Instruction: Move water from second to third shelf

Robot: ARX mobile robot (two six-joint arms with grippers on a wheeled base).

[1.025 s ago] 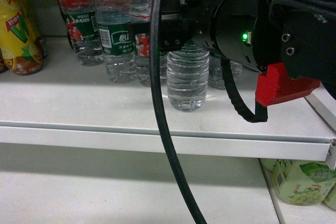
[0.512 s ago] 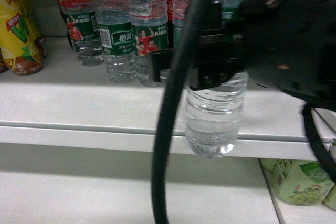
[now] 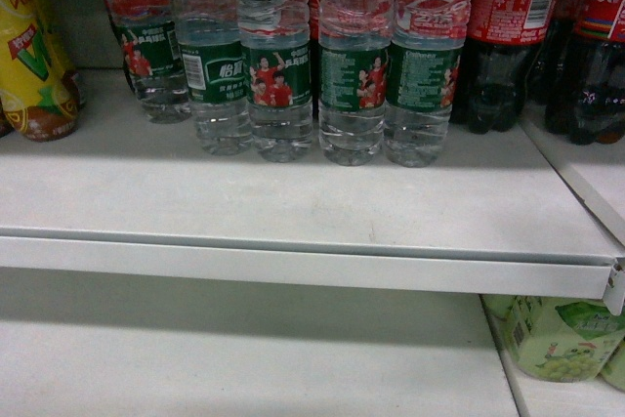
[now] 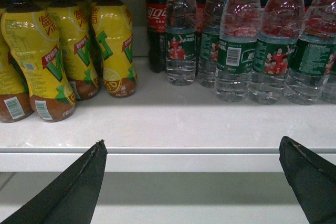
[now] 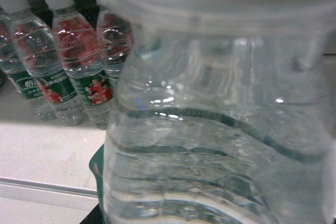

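A clear ribbed water bottle (image 5: 210, 129) with a white cap fills the right wrist view, lifted off the shelf. My right gripper (image 5: 210, 217) is shut on it, its fingers almost wholly hidden behind the bottle. Several matching green-labelled water bottles (image 3: 278, 75) stand in a row at the back of the white shelf (image 3: 293, 212), and the row (image 4: 273, 51) also shows in the left wrist view. My left gripper (image 4: 193, 145) hangs open and empty in front of the shelf's front edge. Neither gripper shows in the head view.
Dark cola bottles (image 3: 508, 36) stand to the right of the water row. Yellow drink bottles (image 4: 47, 51) stand at the left. A lower white shelf (image 3: 244, 358) lies below, with pale green bottles (image 3: 562, 339) at its right. A divider rail (image 3: 596, 192) bounds the shelf's right side.
My right arm lifted one water bottle off the shelf, drew it toward the camera, and has left the head view together with its black cable. The bottle row now shows unobstructed.
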